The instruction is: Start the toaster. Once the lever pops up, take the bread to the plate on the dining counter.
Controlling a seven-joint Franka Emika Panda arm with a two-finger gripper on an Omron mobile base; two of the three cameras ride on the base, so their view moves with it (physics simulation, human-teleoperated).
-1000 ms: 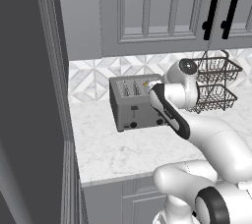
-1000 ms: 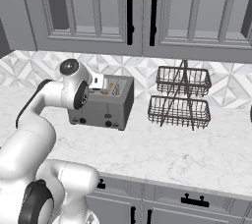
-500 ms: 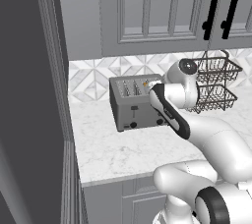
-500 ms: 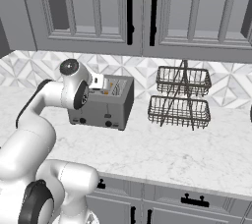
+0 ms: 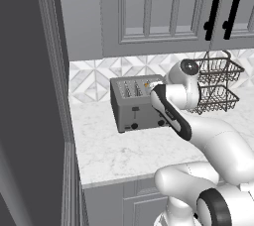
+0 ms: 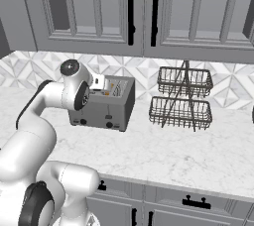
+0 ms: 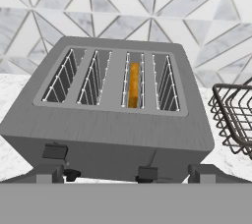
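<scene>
The grey toaster (image 7: pixel 113 134) stands on the marble worktop against the tiled wall, also seen in the left base view (image 5: pixel 133 111) and the right base view (image 6: pixel 106 110). The bread (image 7: pixel 133 84), an orange-tan slice, sits down in the third slot from the left. Two black levers (image 7: pixel 54 152) show on the toaster's front, the right one lower. My gripper (image 7: pixel 126 178) hovers just above and in front of the toaster, open, with its fingertips (image 7: pixel 47 174) wide apart and nothing between them. The plate and the dining counter are out of view.
A two-tier dark wire basket rack (image 6: pixel 181 98) stands right of the toaster, close to my hand (image 7: pixel 236 115). Grey wall cabinets (image 6: pixel 144 12) hang above. A tall dark panel (image 5: pixel 30 96) borders the worktop's left end. Bare marble (image 6: pixel 163 153) lies in front.
</scene>
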